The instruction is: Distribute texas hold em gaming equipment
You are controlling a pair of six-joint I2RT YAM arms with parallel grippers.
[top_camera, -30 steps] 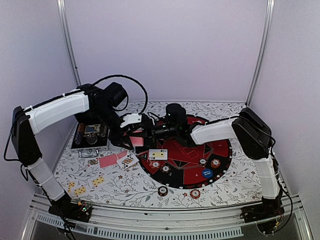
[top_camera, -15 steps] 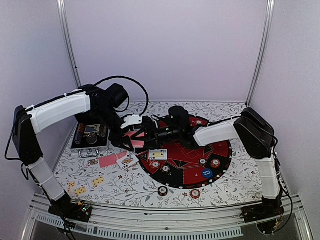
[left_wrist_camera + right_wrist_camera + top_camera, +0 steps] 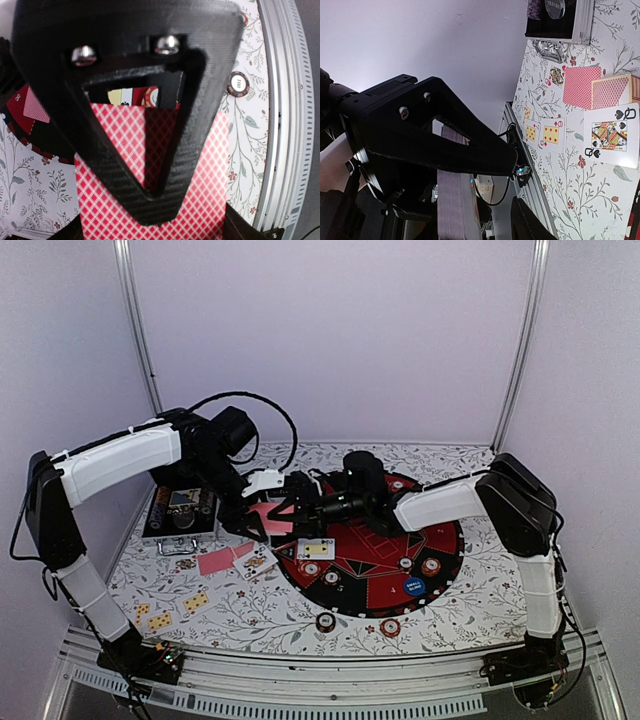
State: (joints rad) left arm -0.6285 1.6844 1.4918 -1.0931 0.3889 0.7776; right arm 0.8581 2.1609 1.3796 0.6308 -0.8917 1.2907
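My left gripper [image 3: 258,520] is shut on pink-red-backed cards [image 3: 270,514], held above the table at the mat's left edge. In the left wrist view the checked card back [image 3: 150,205] fills the space between the fingers. My right gripper [image 3: 297,502] is open and empty, its tips right beside the held cards; its fingers [image 3: 450,135] stand apart in the right wrist view. A face-up card [image 3: 316,549] lies on the black-and-red mat [image 3: 440,540]. More cards lie left of the mat: a pink back [image 3: 214,561], a queen of spades [image 3: 612,135], a six of diamonds [image 3: 552,132].
The silver case [image 3: 180,512] stands open at the back left. Chips [image 3: 326,621] [image 3: 390,627] lie in front of the mat, others on it [image 3: 430,566], plus a blue disc [image 3: 414,588]. Yellow-faced cards [image 3: 160,620] lie near the front left. A pink-backed stack [image 3: 615,90] lies by the queen.
My right arm has drawn back a little to the right, away from the held cards. My left gripper has stayed in place, shut on the cards.
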